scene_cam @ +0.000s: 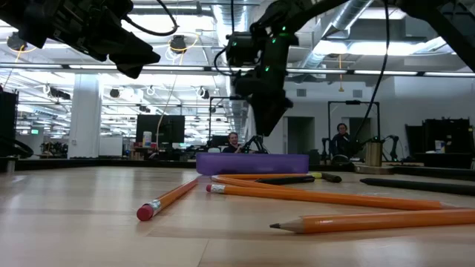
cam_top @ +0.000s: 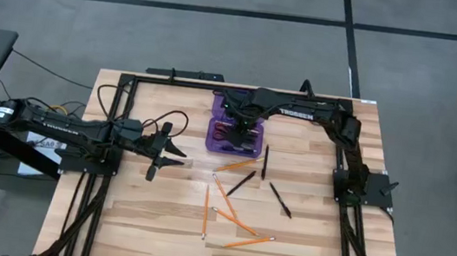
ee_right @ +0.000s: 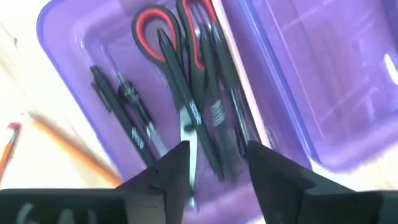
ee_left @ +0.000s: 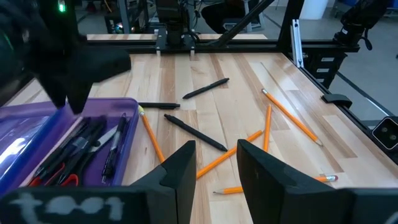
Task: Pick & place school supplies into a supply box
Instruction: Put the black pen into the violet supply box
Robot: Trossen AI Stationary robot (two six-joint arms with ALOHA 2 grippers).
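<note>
- Nearest on the bench (cam_top: 147, 223): orange pencils (cam_top: 238, 224) and black pens (cam_top: 280, 199) lie loose, not yet packed.
- Farther back, right gripper (ee_right: 214, 163) hovers over the purple supply box (cam_top: 214, 139), fingers apart, holding nothing; red-handled scissors (ee_right: 163, 34) and several pens lie inside. Judged: a drop-off just finishing.
- Next move: swing to a loose pencil or pen, descend, close.
- Left gripper (ee_left: 214, 165) waits apart, empty, at the bench's left.
- Writing: "TROSSEN" on the right arm (cam_top: 300, 112).
</note>
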